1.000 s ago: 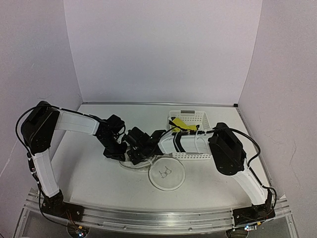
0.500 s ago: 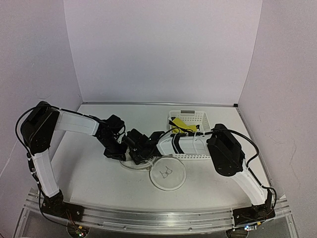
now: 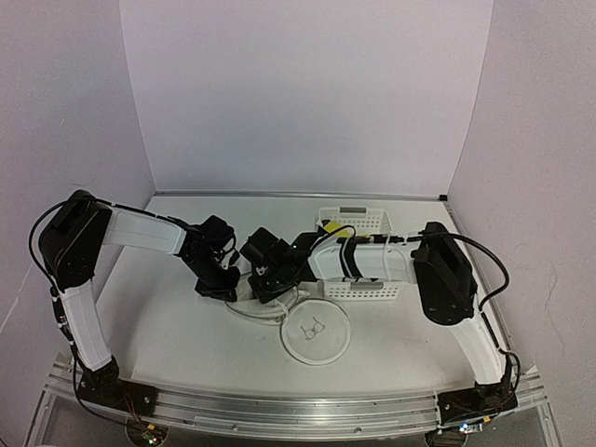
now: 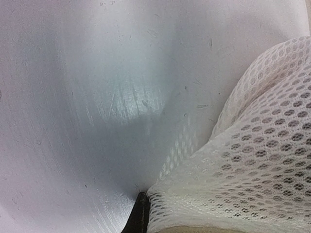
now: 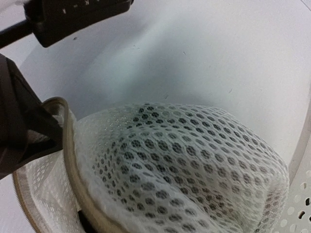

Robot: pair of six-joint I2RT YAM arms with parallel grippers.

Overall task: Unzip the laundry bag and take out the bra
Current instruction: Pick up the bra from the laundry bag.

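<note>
On the left, the left gripper (image 3: 221, 282) is closed, seemingly pinching the mesh of the laundry bag (image 3: 315, 331), which bulges just right of its fingertip. Next, the right gripper (image 3: 268, 279) is also closed, clamped against the bag's tan zipper edge (image 5: 73, 160). The bag's round printed face lies flat on the worktop (image 3: 177, 335), just below and right of both grippers. We judge the bag light, soft and floppy, collapsing when pulled; the stiffer zipper tape offers the surest hold. Beyond the right gripper, a sliver of yellow, probably the bra (image 3: 329, 226), shows in the white basket (image 3: 368, 221).
</note>
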